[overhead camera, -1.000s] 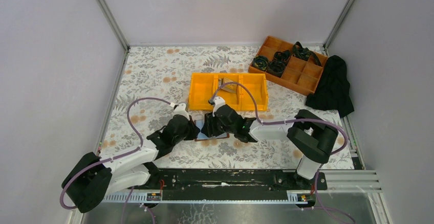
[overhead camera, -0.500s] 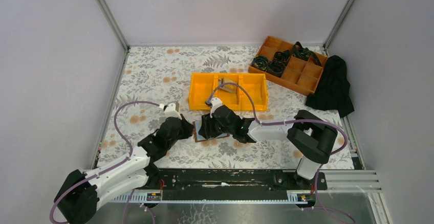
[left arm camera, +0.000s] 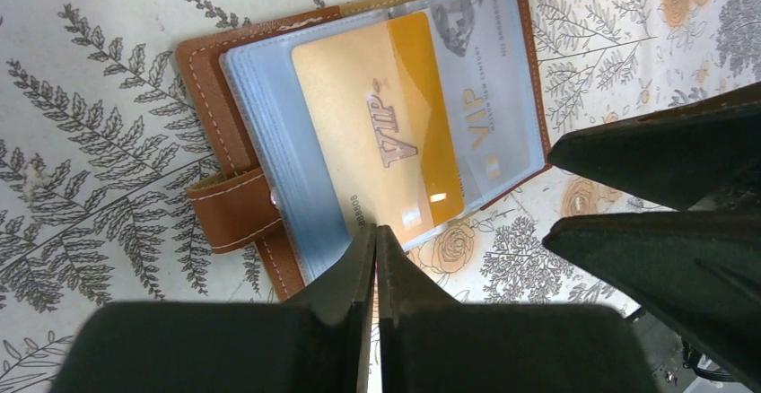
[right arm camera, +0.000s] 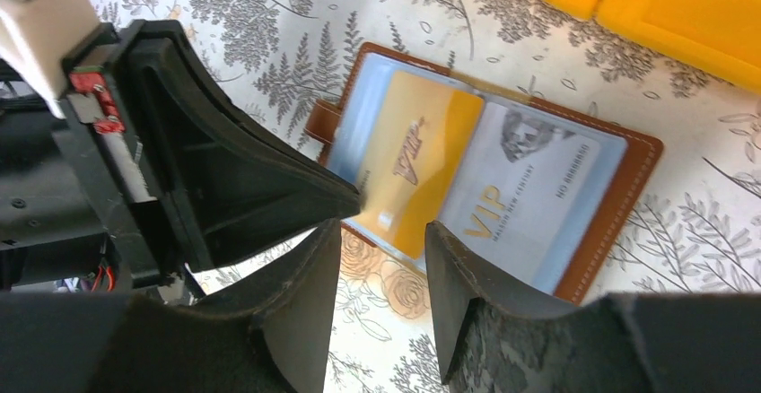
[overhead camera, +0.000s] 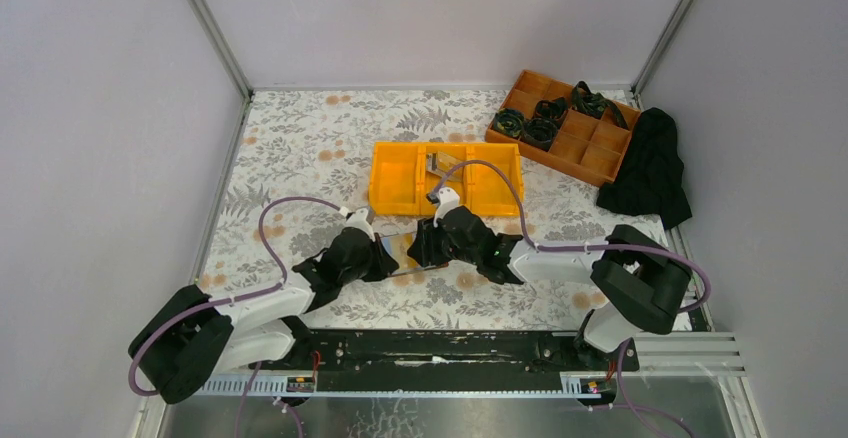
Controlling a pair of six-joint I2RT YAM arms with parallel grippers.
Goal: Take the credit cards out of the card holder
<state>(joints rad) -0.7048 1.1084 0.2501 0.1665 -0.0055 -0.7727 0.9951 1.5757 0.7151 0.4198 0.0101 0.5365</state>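
Observation:
The brown leather card holder (left arm camera: 233, 115) lies open on the floral table, its clear sleeves facing up. A gold credit card (left arm camera: 377, 133) marked VIP lies slanted across the sleeves. A silver-grey credit card (left arm camera: 498, 97) sits in the right sleeve. My left gripper (left arm camera: 375, 231) is shut, with its tips on the gold card's near corner and the seam between them upright to the card. My right gripper (right arm camera: 381, 249) stands open at the holder's near edge with part of the gold card and holder showing between its fingers (right arm camera: 449, 267). From above, both grippers (overhead camera: 385, 258) (overhead camera: 420, 250) cover most of the holder (overhead camera: 408, 270).
A yellow bin (overhead camera: 400, 183) with compartments stands just beyond the holder and also shows in the right wrist view (right arm camera: 682, 7). An orange-brown divided tray (overhead camera: 590, 143) with dark rolled items sits at the back right. A black cloth (overhead camera: 650, 168) lies beside it.
The left arm drew back to the left, then came forward again onto the holder. The right arm shifted slightly right.

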